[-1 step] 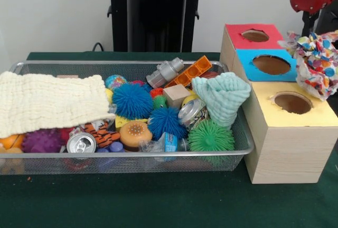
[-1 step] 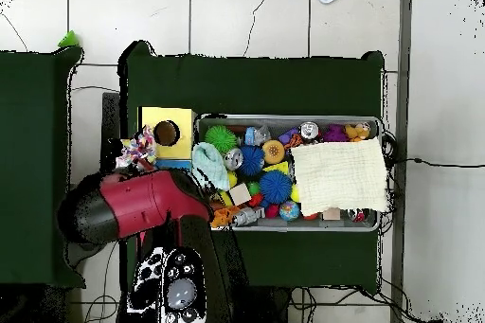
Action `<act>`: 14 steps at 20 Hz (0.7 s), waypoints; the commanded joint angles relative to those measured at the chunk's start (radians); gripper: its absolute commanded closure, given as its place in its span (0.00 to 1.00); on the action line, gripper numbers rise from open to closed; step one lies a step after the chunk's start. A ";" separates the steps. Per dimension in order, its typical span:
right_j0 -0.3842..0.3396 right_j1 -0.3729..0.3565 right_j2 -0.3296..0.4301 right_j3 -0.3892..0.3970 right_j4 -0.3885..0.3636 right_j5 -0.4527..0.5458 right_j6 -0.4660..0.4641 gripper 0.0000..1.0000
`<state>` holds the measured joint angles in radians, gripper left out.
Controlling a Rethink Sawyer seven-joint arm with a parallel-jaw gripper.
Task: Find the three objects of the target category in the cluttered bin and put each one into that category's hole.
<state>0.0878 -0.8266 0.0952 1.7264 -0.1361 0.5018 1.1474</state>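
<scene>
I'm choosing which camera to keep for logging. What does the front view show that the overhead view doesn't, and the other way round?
Only the front view shows the box's red hole and blue hole; overhead, the arm covers them. Only the overhead view shows the floor tiles and the second green table. Both show the wire bin, the cream cloth, the yellow hole and the colourful cloth hanging beside the box.

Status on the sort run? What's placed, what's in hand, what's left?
Placed: cannot confirm any; the red hole, blue hole and yellow hole show no objects from here. In hand: a multicoloured cloth hangs beside the box, by the blue hole, apparently carried by the arm. Left: the mesh bin is full, with a white cloth and a mint cloth on top.
</scene>
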 commanded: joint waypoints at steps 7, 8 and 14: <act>0.001 0.021 -0.014 0.054 0.053 -0.023 0.255 1.00; 0.006 0.009 -0.026 0.058 0.041 -0.034 0.252 1.00; 0.002 -0.029 -0.089 0.020 -0.057 -0.119 0.193 1.00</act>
<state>0.1016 -0.8346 0.0697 1.7339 -0.1236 0.4647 1.1474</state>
